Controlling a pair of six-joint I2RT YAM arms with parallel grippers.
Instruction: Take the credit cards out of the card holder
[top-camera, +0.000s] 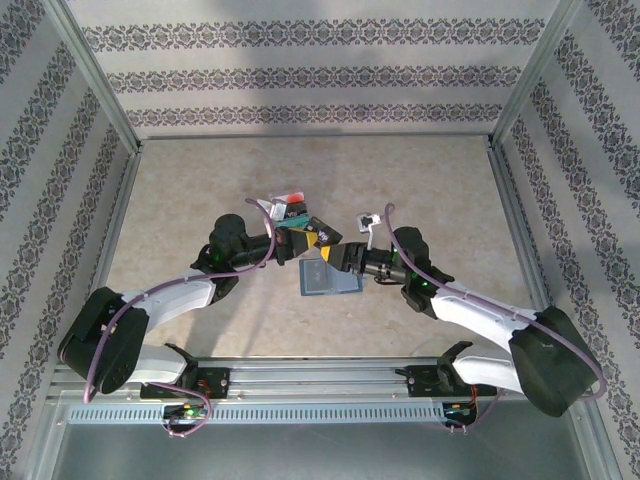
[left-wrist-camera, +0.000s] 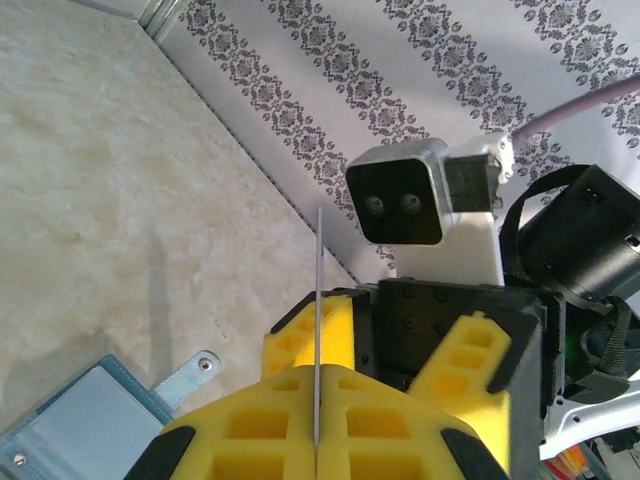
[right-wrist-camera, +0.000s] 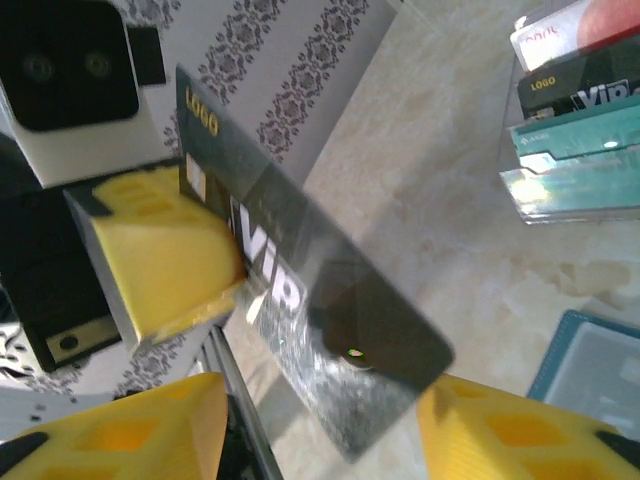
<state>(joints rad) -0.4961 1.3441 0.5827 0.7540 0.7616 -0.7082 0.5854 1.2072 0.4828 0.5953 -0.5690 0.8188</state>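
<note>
My left gripper (top-camera: 303, 236) is shut on a black credit card (top-camera: 322, 232) marked VIP and holds it above the table. The left wrist view shows this card (left-wrist-camera: 318, 290) edge-on, pinched between the yellow fingers (left-wrist-camera: 250, 430). My right gripper (right-wrist-camera: 322, 400) faces it and is open, one finger on each side of the card's (right-wrist-camera: 300, 290) free end, not pressing on it. The slate-blue card holder (top-camera: 328, 280) lies open on the table just under both grippers. More credit cards (right-wrist-camera: 575, 100), whitish-red, black and teal, lie in a fanned pile (top-camera: 287, 208) beyond the left gripper.
The card holder's closure tab (left-wrist-camera: 195, 375) sticks out toward the right. Patterned walls with metal posts (top-camera: 515, 100) close in the beige table (top-camera: 200, 180) at the back and on both sides. Bare tabletop lies to the left and right of the arms.
</note>
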